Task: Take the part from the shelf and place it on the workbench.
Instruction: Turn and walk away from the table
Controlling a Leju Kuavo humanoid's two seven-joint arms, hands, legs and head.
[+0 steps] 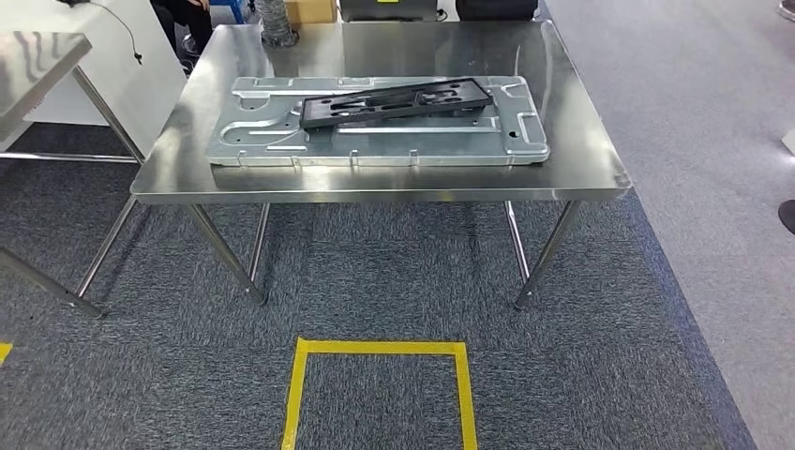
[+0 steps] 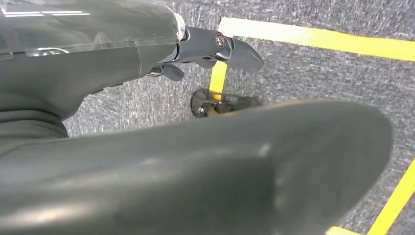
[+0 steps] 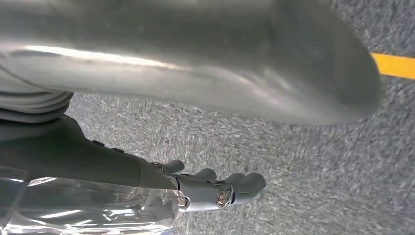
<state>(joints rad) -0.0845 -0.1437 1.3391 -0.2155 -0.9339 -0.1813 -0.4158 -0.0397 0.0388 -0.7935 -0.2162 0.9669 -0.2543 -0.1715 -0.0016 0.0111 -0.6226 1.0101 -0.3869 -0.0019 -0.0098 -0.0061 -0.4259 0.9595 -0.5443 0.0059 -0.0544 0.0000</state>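
The black part (image 1: 397, 101) lay flat on a silver plate (image 1: 281, 141), slightly askew across its middle, and the plate lay on the steel workbench (image 1: 581, 141), nearer the front edge than the back. A second steel table (image 1: 37, 56) stood just to the left, with a white surface behind it and a person's dark-clad legs (image 1: 183, 14) at the far edge. On the grey carpet (image 1: 375, 272) before the workbench, yellow tape (image 1: 380, 348) marked out a square.

The left hand (image 2: 215, 49) hung over the carpet above a yellow tape line (image 2: 318, 36), its fingers (image 2: 242, 53) loosely extended and a little apart, holding nothing. The right hand (image 3: 215, 188) likewise hung above the carpet, fingers (image 3: 247, 182) gently curled side by side, nothing between them and the thumb, with a yellow strip (image 3: 394, 65) near.
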